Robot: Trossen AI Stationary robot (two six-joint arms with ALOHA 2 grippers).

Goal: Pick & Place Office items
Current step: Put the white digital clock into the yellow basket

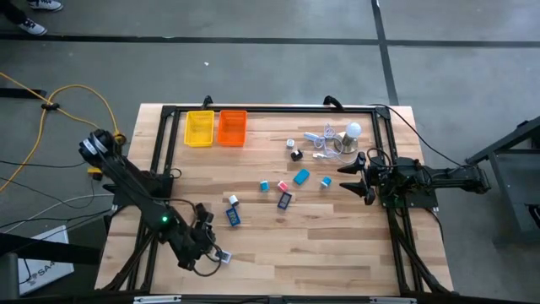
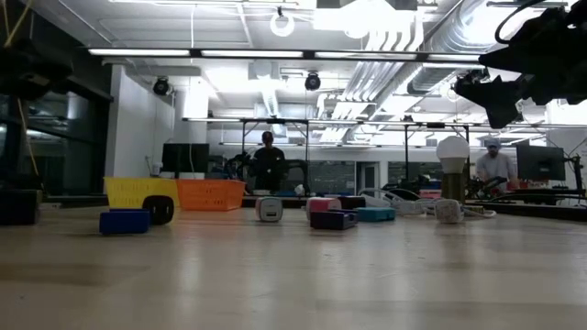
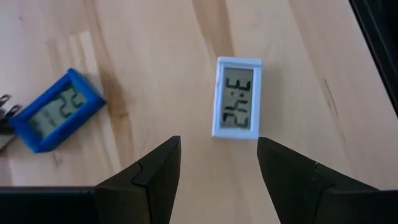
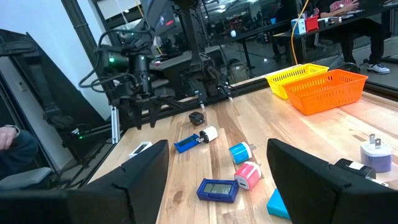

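The office items lie scattered on the wooden table (image 1: 337, 245). A white little display (image 3: 236, 96) lies flat just beyond the fingertips of my left gripper (image 3: 217, 168), which stands open above it near the table's near left corner (image 1: 211, 251). A blue display (image 3: 56, 111) lies beside it. More items lie mid-table: a dark-blue display (image 4: 217, 188), a pink piece (image 4: 249, 176), a light-blue piece (image 4: 239, 151) and a black piece (image 4: 197, 117). My right gripper (image 4: 217, 180) waits open at the right edge (image 1: 350, 177), pointing level.
A yellow basket (image 1: 200, 128) and an orange basket (image 1: 232, 128) stand at the far edge. A round light bulb (image 1: 354, 130) and a white cable (image 1: 325, 142) lie at the far right. A black frame (image 1: 270, 110) borders the table. People show in the room behind.
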